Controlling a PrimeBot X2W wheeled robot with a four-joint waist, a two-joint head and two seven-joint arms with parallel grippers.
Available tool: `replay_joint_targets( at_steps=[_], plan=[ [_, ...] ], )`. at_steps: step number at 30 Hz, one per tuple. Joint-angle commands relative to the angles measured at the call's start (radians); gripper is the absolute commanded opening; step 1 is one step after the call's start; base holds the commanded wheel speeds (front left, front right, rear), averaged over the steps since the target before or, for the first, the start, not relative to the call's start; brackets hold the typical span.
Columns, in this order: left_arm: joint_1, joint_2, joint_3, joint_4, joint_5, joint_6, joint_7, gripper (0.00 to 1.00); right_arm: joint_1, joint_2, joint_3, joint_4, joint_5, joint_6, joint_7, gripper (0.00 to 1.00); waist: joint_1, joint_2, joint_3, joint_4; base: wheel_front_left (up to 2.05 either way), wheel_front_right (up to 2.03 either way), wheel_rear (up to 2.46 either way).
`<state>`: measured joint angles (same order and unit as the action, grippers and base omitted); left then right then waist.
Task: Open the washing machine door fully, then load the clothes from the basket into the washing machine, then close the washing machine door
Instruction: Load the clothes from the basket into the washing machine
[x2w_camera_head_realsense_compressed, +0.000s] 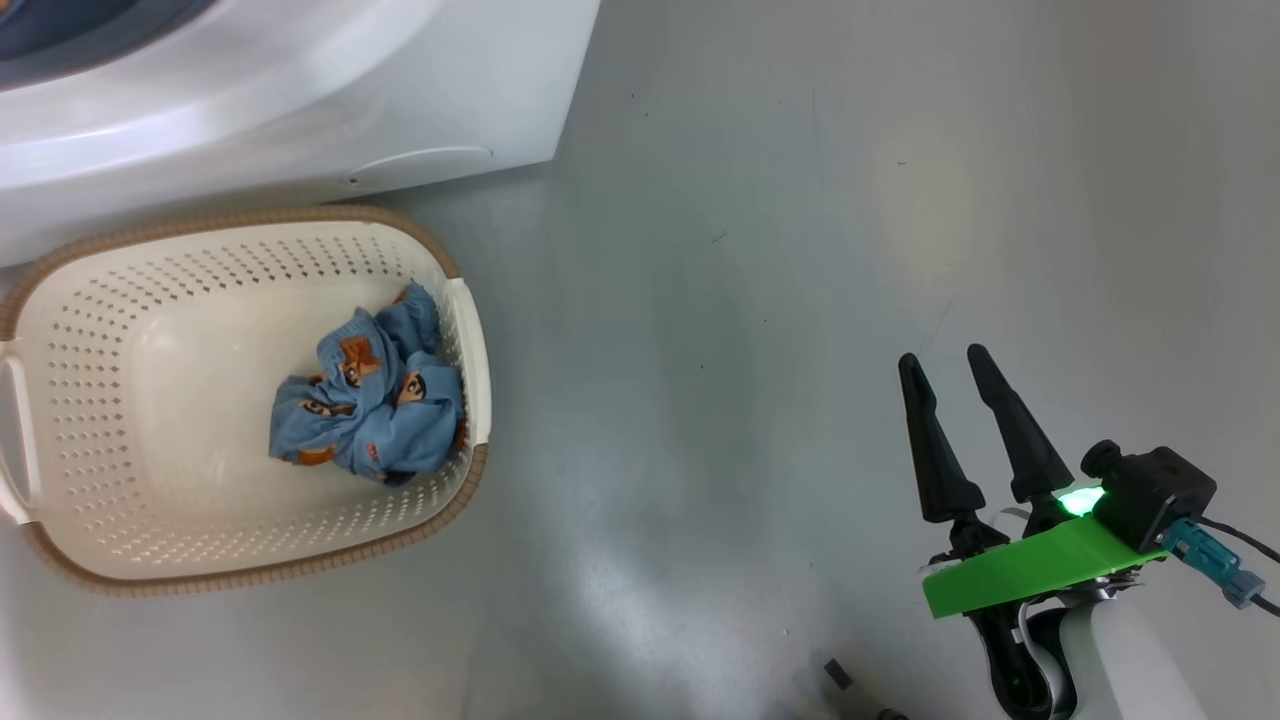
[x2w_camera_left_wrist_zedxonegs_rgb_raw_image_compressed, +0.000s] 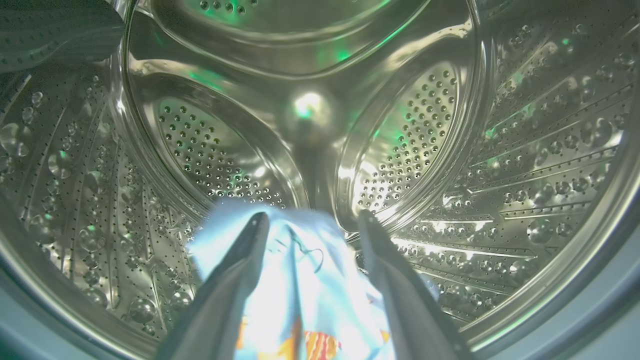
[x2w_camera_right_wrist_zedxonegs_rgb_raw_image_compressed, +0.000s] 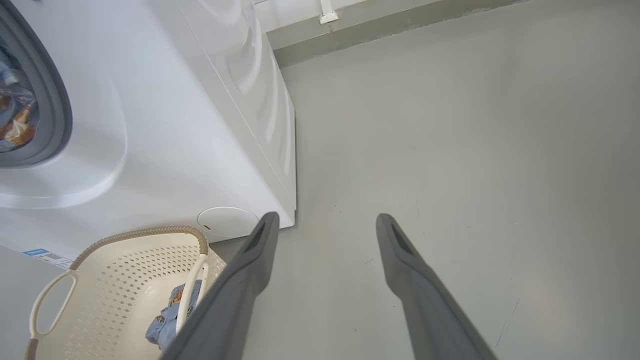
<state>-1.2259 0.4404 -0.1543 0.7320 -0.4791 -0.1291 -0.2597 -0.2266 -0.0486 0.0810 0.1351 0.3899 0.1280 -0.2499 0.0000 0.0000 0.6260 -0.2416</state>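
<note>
Your right gripper (x2w_camera_head_realsense_compressed: 943, 356) has two long matte-black tapered fingers (x2w_camera_head_realsense_compressed: 935, 450) on a flat bright-green plastic plate (x2w_camera_head_realsense_compressed: 1040, 565), with a glowing green light (x2w_camera_head_realsense_compressed: 1080, 500) next to a boxy black camera module (x2w_camera_head_realsense_compressed: 1150, 495). You get a teal plug (x2w_camera_head_realsense_compressed: 1205, 560) with a thin black cable (x2w_camera_head_realsense_compressed: 1245, 540) off that box, and a rounded white forearm shell (x2w_camera_head_realsense_compressed: 1130, 660) below. Close up, the fingers read dull grey with a shallow slot (x2w_camera_right_wrist_zedxonegs_rgb_raw_image_compressed: 400, 240) near one tip.
</note>
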Motion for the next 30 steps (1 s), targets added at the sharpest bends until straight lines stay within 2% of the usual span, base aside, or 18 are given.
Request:
replay_joint_targets(
  at_steps=[1, 14, 19, 30],
  plan=[
    [0.000, 0.052, 0.015, -0.018, -0.003, -0.002, -0.002, 1.00, 0.007, -0.002, 0.021, -0.020, 0.014, 0.003, -0.012, 1.00, 0.0000, 0.0000, 0.000, 0.000, 0.00, 0.00, 0.00],
    [0.038, 0.038, -0.004, 0.008, -0.025, -0.002, -0.002, 1.00, 0.005, -0.002, 0.016, -0.020, 0.007, 0.003, -0.012, 1.00, 0.0000, 0.0000, -0.005, 0.010, 0.00, 0.00, 0.00],
    [0.081, 0.024, 0.016, 0.005, -0.013, -0.002, -0.002, 1.00, 0.005, -0.002, 0.011, -0.017, 0.001, 0.003, -0.012, 1.00, 0.0000, 0.0000, -0.017, 0.021, 0.00, 0.00, 0.00],
    [0.267, -0.059, 0.069, -0.042, 0.028, -0.002, -0.002, 1.00, 0.023, -0.009, 0.001, 0.006, -0.035, 0.003, -0.012, 1.00, 0.0000, 0.0000, -0.110, 0.064, 0.00, 0.00, 0.00]
  ],
)
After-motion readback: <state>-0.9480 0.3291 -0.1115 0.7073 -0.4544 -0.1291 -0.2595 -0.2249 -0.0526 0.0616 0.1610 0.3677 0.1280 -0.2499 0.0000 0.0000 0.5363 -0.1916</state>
